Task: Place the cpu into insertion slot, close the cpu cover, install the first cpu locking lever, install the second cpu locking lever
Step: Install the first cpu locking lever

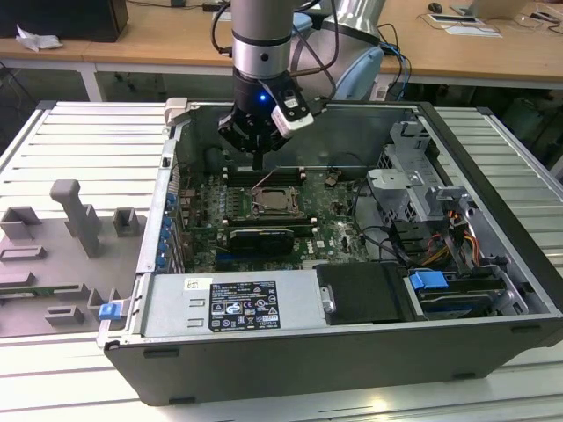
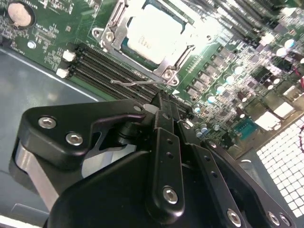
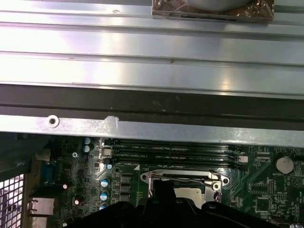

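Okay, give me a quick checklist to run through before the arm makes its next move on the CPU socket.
1. Cpu seated in the slot: ok, its pale face lies flat inside the rim.
2. Cover down over the cpu: ok, the frame surrounds the chip.
3. Lever locked: not ok, the wire rod stands out beside the socket.
4. Gripper near the lever: ok, its tip is just beside it.
5. Gripper carrying nothing: ok.
6. Second lever state: cannot tell.
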Robot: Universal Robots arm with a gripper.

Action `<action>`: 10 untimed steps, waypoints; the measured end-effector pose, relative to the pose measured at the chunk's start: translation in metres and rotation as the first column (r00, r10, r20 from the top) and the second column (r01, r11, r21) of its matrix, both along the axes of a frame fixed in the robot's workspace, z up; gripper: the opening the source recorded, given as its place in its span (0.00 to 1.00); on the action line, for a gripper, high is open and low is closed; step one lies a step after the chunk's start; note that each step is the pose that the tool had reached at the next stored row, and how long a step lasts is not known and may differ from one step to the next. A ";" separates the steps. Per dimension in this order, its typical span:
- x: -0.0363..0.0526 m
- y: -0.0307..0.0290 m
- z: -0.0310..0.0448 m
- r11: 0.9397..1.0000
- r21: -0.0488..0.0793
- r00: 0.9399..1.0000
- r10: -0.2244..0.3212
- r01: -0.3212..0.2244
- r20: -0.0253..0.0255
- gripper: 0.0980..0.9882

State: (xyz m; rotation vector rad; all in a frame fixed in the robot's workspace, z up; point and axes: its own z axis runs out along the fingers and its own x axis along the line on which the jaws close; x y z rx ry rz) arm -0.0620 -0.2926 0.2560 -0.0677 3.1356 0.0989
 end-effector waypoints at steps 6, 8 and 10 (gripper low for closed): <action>0.0003 0.0000 -0.0026 1.000 0.014 1.000 0.000 0.000 0.000 0.01; 0.0010 0.0000 -0.0036 1.000 0.014 1.000 0.000 0.000 0.000 0.01; 0.0027 0.0000 -0.0042 1.000 0.014 1.000 0.000 0.000 0.000 0.01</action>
